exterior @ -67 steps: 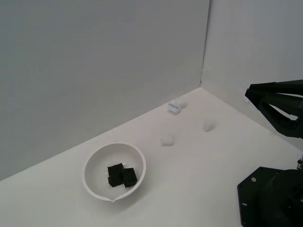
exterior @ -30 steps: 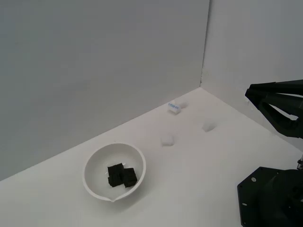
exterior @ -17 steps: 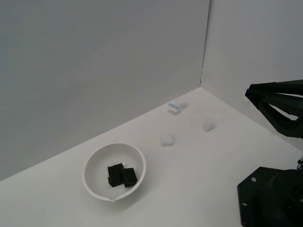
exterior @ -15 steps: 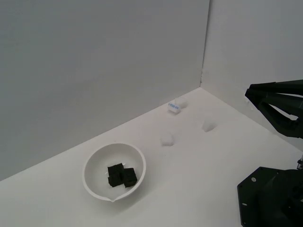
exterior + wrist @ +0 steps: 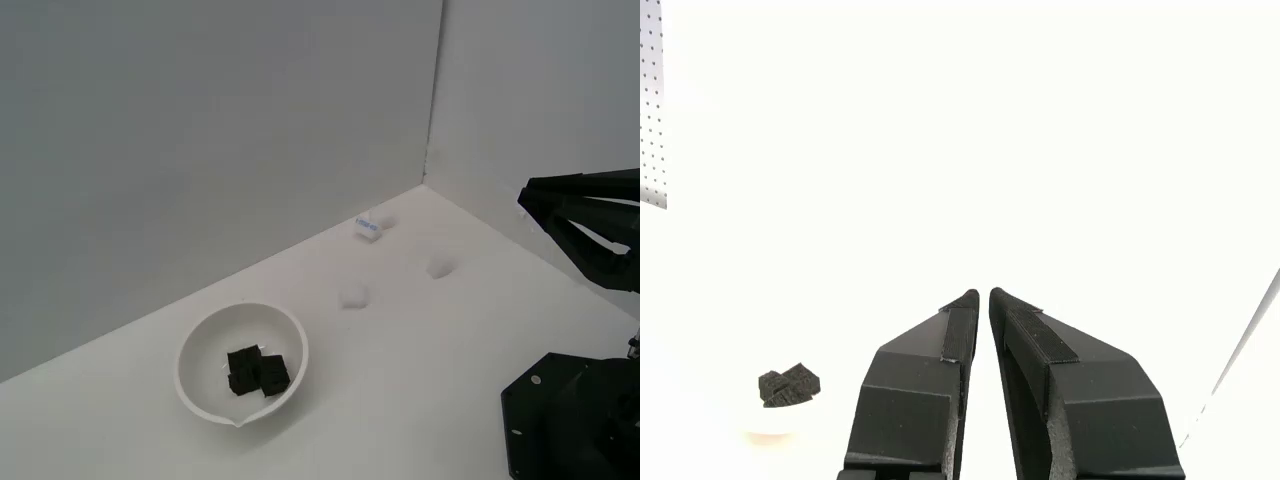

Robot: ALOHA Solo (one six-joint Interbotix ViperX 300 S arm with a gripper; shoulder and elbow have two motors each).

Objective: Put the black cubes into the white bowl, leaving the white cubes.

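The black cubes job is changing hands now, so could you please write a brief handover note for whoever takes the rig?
Gripper: shut, empty, drawn back at the exterior view's right, away from the bowl.
Black cubes: clustered inside the white bowl; none visible on the table.
White cubes: out on the table beyond the bowl, toward the far corner; faint, so the count is uncertain.
Done: the black cubes look sorted.
Left: seemingly nothing; leave the white cubes alone.

The black cubes [image 5: 256, 371] sit in the white bowl [image 5: 196, 342]; the white cubes [image 5: 352, 296] lie scattered on my counter [image 5: 420, 350], toward the exterior view's right.
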